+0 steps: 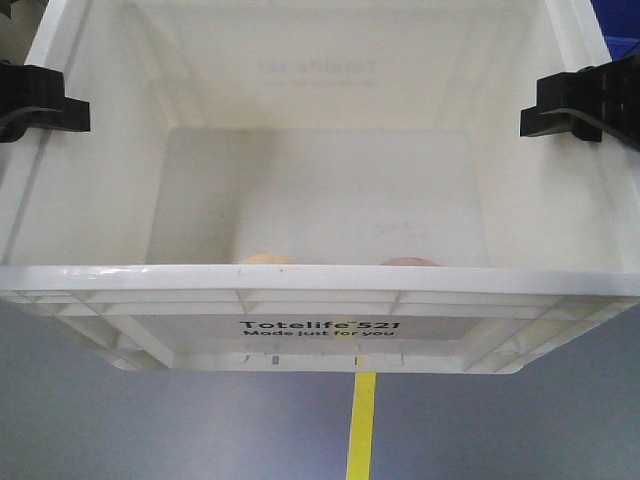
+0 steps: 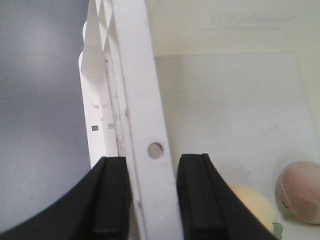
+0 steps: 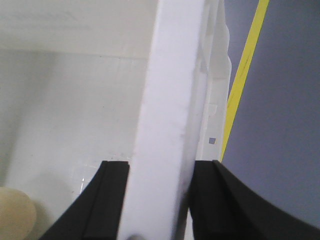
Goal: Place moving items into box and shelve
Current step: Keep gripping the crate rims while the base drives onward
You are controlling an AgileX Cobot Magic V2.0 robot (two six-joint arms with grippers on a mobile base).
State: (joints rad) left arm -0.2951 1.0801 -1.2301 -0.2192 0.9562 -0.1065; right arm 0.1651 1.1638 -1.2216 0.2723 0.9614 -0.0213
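Box (image 1: 320, 278) first: a large white plastic crate, open-topped, with a ribbed rim and black "Totelife 521" print on one outer wall. Both moving items lie on its bottom against the printed wall. The yellowish-tan lump (image 2: 252, 207) and the pinkish-beige lump (image 2: 301, 192), which has dark specks, are near each other but apart. The left tool (image 2: 154, 162) is clamped across the left side rim, one pad inside and one outside; the right tool (image 3: 160, 167) pinches the right rim likewise. Below the box only grey floor (image 1: 150, 420) with a yellow line (image 1: 366, 425) shows, so it seems to hang from these two grips. The risk is that the pads hold only a thin, smooth wall edge. An uneven lift could tilt the box, roll the round lumps and let a rim slip out.
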